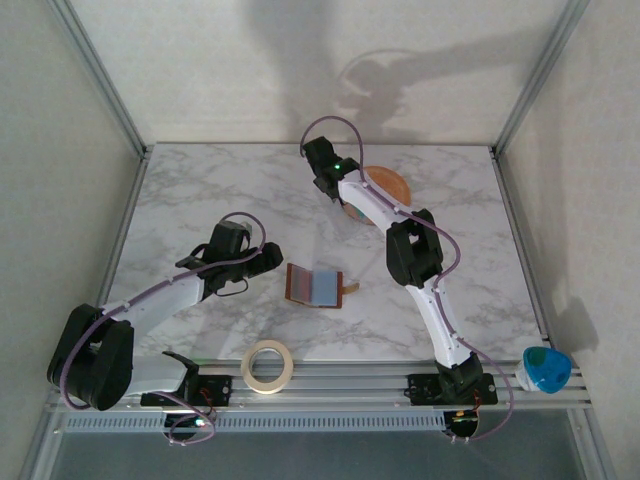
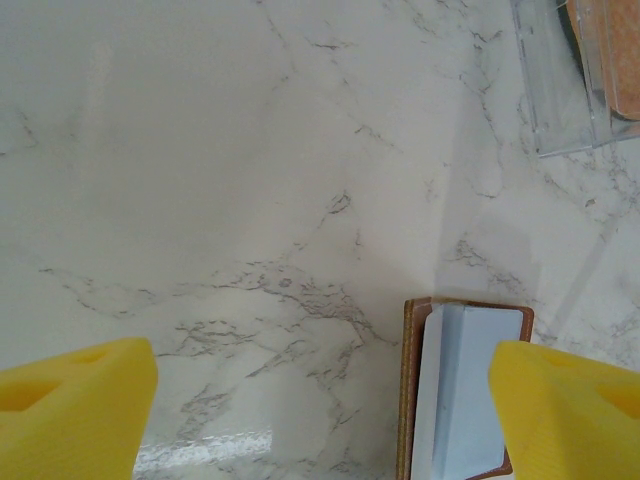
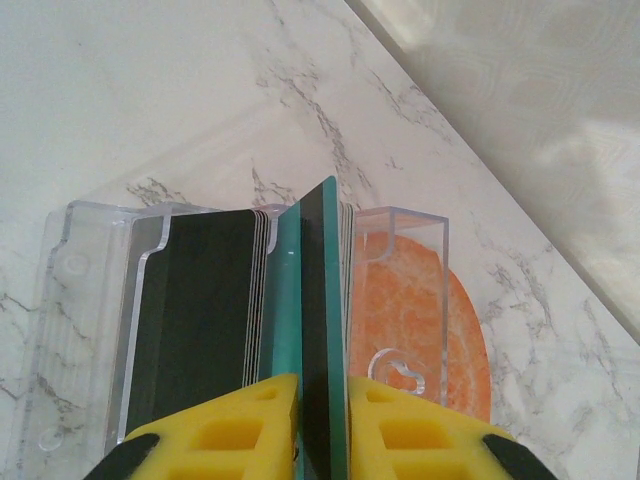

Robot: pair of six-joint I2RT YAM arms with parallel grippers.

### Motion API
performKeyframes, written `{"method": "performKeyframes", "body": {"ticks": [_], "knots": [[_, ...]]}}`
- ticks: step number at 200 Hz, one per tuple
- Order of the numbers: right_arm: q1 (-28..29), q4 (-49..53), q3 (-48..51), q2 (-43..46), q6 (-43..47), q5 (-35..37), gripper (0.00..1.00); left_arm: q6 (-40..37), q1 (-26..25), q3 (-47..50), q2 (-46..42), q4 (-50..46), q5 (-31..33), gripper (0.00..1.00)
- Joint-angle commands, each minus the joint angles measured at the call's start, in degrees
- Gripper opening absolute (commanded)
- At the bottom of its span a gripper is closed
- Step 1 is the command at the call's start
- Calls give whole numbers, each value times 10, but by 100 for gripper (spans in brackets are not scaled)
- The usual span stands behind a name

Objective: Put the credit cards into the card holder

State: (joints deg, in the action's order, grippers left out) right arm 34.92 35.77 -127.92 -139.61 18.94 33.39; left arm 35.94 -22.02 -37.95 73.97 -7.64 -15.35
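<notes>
At lower centre of the right wrist view, your right gripper [image 3: 322, 405] pinches a teal card [image 3: 316, 300] for lifting out of the clear sleeve [image 3: 90, 300], while your left gripper [image 2: 320, 415] hangs spread by the centre-frame card holder [image 1: 295, 283], whose pale card [image 1: 322, 287] seems pocketed.

1. The table [image 2: 250, 200] was smooth, glossy, marble-patterned.
2. The card holder [image 2: 411, 400] was brown, grained, matt leather.
3. The pale credit card [image 2: 470, 390] was smooth satin plastic.
4. The teal credit card [image 3: 288, 320] was glossy plastic.
5. The sleeve [image 3: 90, 300] was clear, hard plastic.
6. The finger pads [image 3: 230, 430] looked matt, yellow, foam-like.
7. The plate [image 3: 410, 310] looked orange, rough-textured.
</notes>
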Motion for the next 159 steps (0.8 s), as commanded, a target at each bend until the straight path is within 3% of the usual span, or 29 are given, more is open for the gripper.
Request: {"method": "performKeyframes", "body": {"ticks": [1, 47, 131, 159], "knots": [[1, 7, -12, 31, 5, 4, 17, -11, 3, -1, 2, -2, 1, 86], [1, 22, -16, 36, -8, -13, 16, -15, 3, -6, 2, -7, 2, 86], [-6, 79, -12, 73, -68, -82, 2, -16, 3, -11, -15, -11, 2, 86], [-15, 78, 10, 93, -95, -119, 2, -17, 3, -18, -25, -23, 5, 86]]}}
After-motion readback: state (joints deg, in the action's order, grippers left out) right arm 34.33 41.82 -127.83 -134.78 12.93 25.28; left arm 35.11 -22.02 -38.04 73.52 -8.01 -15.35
